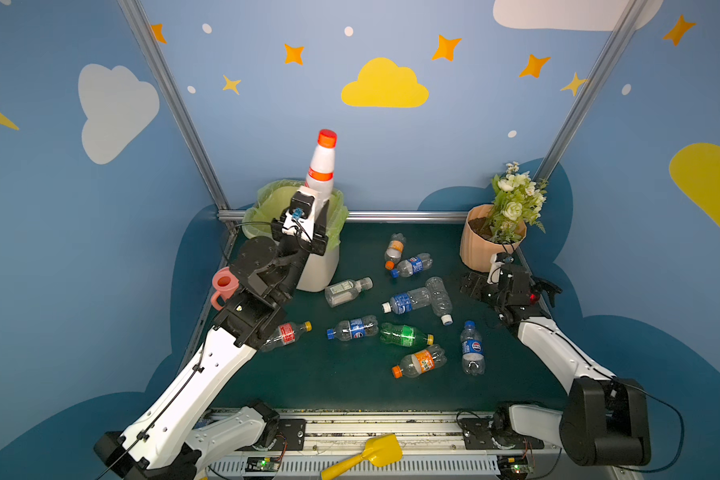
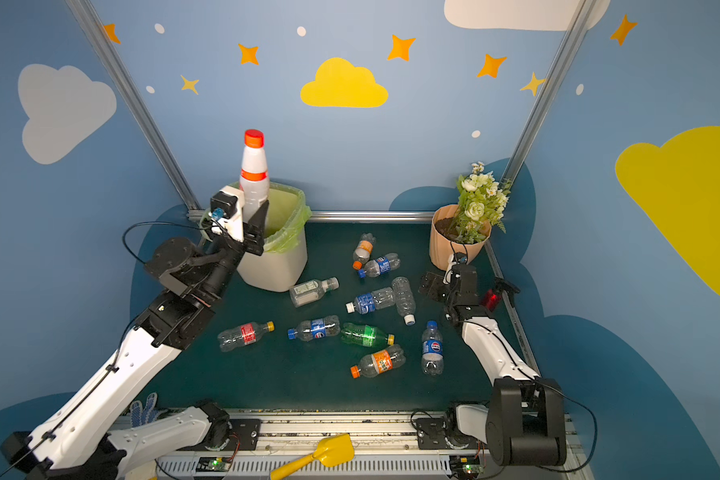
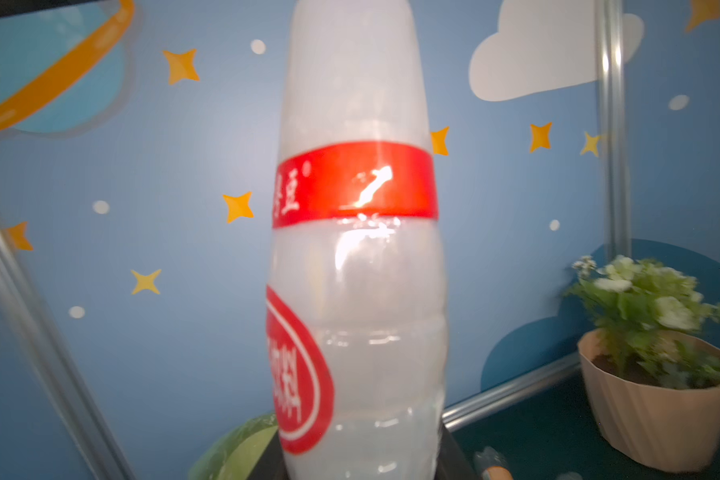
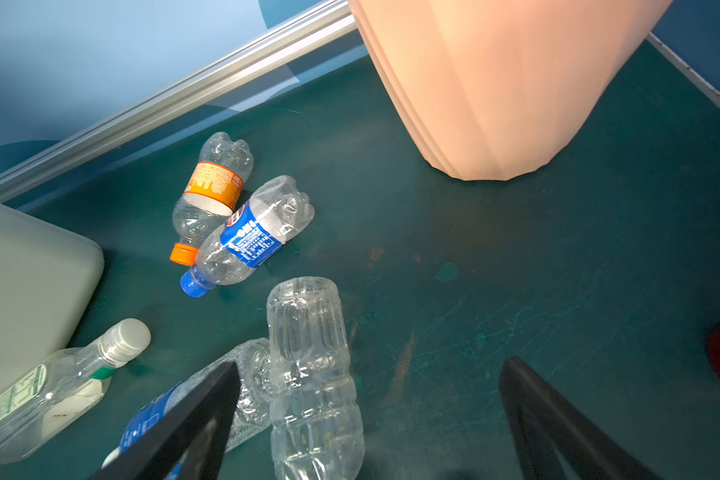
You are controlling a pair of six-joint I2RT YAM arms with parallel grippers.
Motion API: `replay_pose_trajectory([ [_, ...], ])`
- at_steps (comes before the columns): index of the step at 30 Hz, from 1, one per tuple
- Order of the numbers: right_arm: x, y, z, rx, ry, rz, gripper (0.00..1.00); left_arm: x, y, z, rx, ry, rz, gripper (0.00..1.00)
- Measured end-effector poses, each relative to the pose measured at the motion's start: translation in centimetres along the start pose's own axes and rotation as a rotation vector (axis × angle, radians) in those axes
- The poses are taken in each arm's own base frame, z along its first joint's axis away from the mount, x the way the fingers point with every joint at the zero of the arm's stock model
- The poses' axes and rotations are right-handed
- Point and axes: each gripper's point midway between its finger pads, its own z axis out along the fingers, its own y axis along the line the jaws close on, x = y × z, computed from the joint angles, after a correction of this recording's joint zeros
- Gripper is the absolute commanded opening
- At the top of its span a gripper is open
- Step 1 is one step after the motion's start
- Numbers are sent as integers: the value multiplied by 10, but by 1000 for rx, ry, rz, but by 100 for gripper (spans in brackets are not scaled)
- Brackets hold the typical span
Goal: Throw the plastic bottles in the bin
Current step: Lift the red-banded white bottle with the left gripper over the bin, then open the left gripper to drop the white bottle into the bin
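Above bin (image 1: pixel 321 270): milky-white bottle (image 1: pixel 321 164), red cap, red band, upright.

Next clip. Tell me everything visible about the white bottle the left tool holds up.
The white bottle is tall, milky plastic with a red-orange cap, a red band round its shoulder and a red oval label with white lettering lower down. It stands near upright, cap up, lower body clamped in the shut left tool, held above the green-lined bin. Nothing else visibly touches it.
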Motion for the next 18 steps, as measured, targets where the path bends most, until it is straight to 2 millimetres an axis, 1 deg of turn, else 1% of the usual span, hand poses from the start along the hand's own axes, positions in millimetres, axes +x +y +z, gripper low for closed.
replay_pose_trajectory([
  [1,-1,1,0,-2,-2,-1,97,2,14,5,-34,4,-10,42],
  [3,-4,4,-1,-9,-9,-4,97,15,38,18,-89,30,-40,45],
  [4,-5,6,-1,-12,-11,-6,97,27,49,27,-113,56,-58,47],
  [5,-5,7,-1,-14,-11,-8,97,42,57,36,-127,89,-80,51],
  [6,-5,7,-1,-15,-11,-8,97,60,63,46,-131,133,-101,55],
  [7,-5,7,-1,-15,-11,-9,97,78,68,56,-132,178,-121,58],
  [8,-4,8,-1,-17,-10,-10,97,100,70,67,-128,237,-143,64],
  [9,-5,8,-1,-16,-11,-11,97,121,71,75,-123,293,-157,74],
  [11,-7,8,-1,-13,-16,-14,97,155,69,86,-108,388,-175,83],
  [12,-10,8,-2,-10,-22,-15,97,167,66,88,-96,426,-178,91],
  [13,-12,8,-2,-8,-27,-15,97,173,63,87,-86,447,-178,100],
  [14,-13,8,-3,-4,-33,-16,97,176,62,85,-81,461,-178,100],
  [15,-14,8,-4,-3,-35,-16,97,170,61,83,-74,452,-176,100],
  [16,-14,8,-4,-2,-37,-16,97,160,62,81,-70,430,-174,100],
  [18,-15,8,-4,0,-40,-17,97,128,65,71,-67,351,-163,100],
])
